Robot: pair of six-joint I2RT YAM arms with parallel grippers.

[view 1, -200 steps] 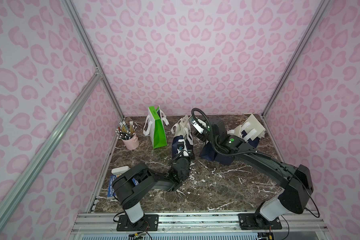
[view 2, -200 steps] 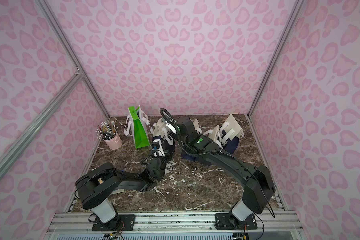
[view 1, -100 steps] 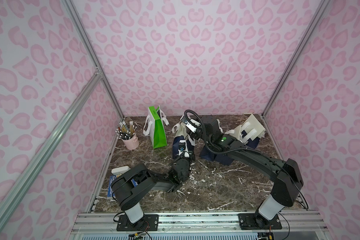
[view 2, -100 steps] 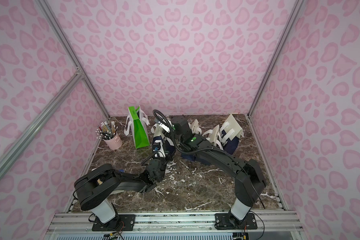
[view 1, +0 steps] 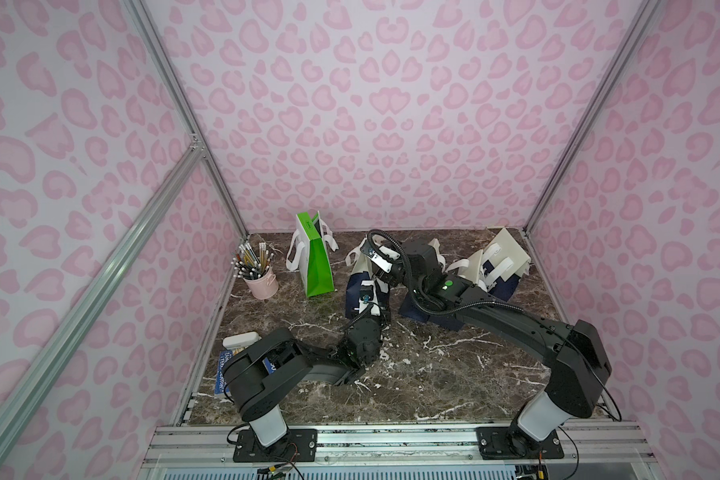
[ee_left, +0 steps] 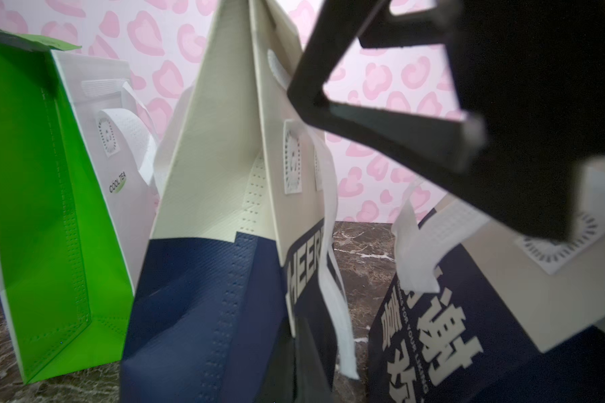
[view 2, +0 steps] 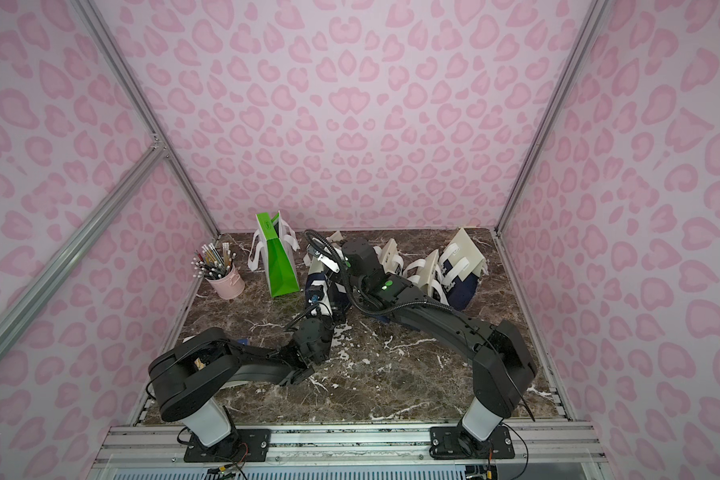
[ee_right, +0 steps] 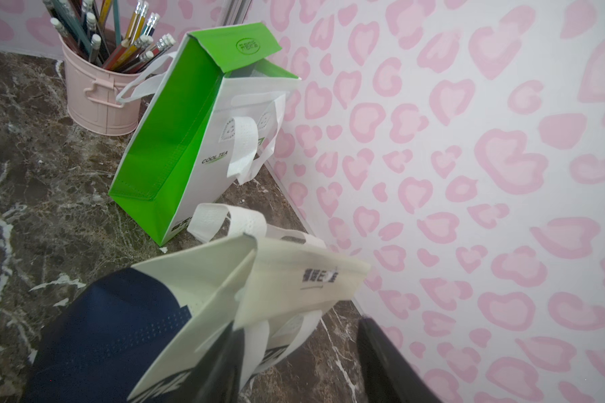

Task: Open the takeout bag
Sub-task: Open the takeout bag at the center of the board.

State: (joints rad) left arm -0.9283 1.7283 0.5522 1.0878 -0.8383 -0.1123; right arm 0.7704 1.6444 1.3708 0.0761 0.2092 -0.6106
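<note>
Working the takeout bag (ee_left: 206,296), standing mid-table near the green bag (ee_right: 175,139). Pinching its lower navy corner in the tightly closed left gripper (ee_left: 296,363). Straddling the cream top rim with the spread right gripper (ee_right: 304,359), catching nothing yet. Aiming to close on 1 wall only, then peeling it gently away while anchoring the base against tipping.

One green bag (view 1: 316,266), three navy-and-cream bags (view 1: 356,291), one pencil cup (view 1: 260,283)

The takeout bag (ee_left: 203,314) is navy below, cream above. The neighbouring bag (view 1: 316,266) is green and white. The bench (view 1: 433,374) is white-veined brown marble.
</note>
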